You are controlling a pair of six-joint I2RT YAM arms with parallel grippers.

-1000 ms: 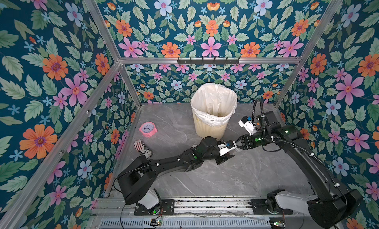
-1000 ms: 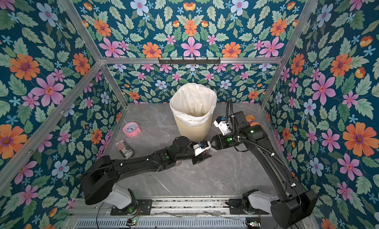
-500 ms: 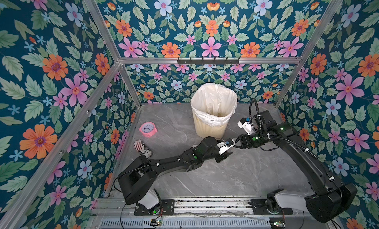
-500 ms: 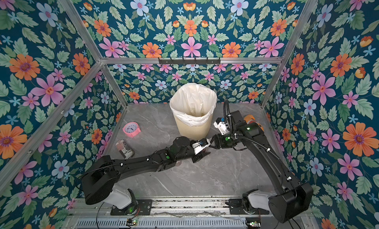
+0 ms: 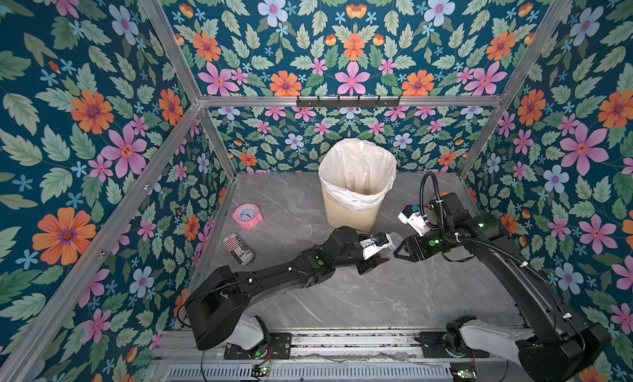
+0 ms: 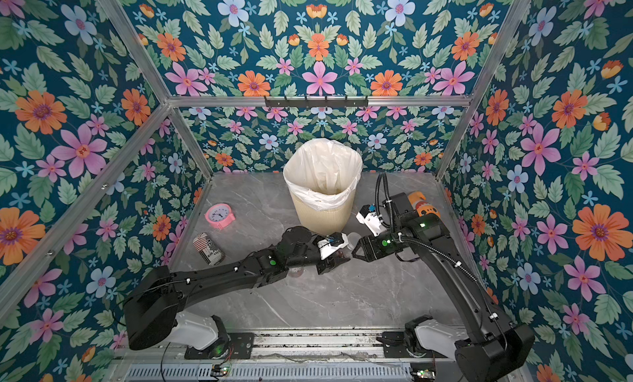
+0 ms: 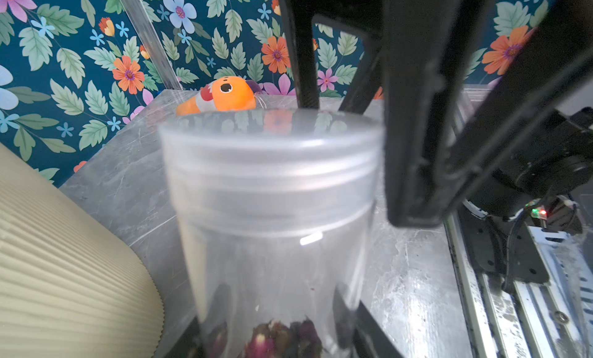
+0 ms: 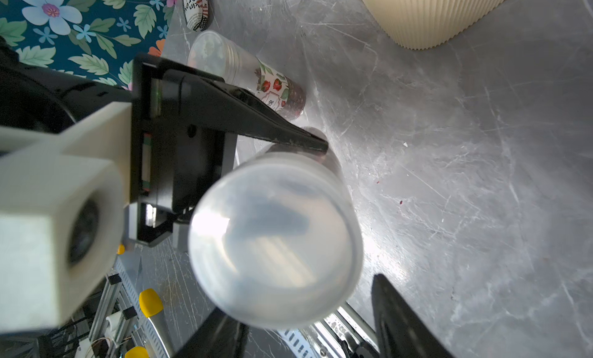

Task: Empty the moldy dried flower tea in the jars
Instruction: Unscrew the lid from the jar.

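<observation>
My left gripper (image 7: 282,324) is shut on the lower body of a plain clear jar (image 7: 272,244) with a clear screw lid (image 7: 269,167). It holds the jar well above the table, in front of the bin. Moldy dried flower tea (image 7: 282,340), dark red buds, sits at the jar's base. In both top views the jar (image 5: 394,241) (image 6: 351,241) points at my right gripper (image 5: 399,252). The right gripper (image 8: 308,334) is open, one finger on each side of the lid (image 8: 276,241), with a gap on one side. A second jar (image 8: 256,80) with a red-marked label lies under my left arm.
A cream bin (image 5: 356,181) with a white liner stands at the back centre. A pink clock (image 5: 247,216) and a patterned drink can (image 5: 238,248) lie by the left wall. An orange plush toy (image 6: 423,205) sits behind my right arm. Tea crumbs (image 8: 401,201) dot the table.
My right gripper has stayed by the jar's lid. Its jaws closed in and then eased apart a little. The left arm has kept still with the jar.
</observation>
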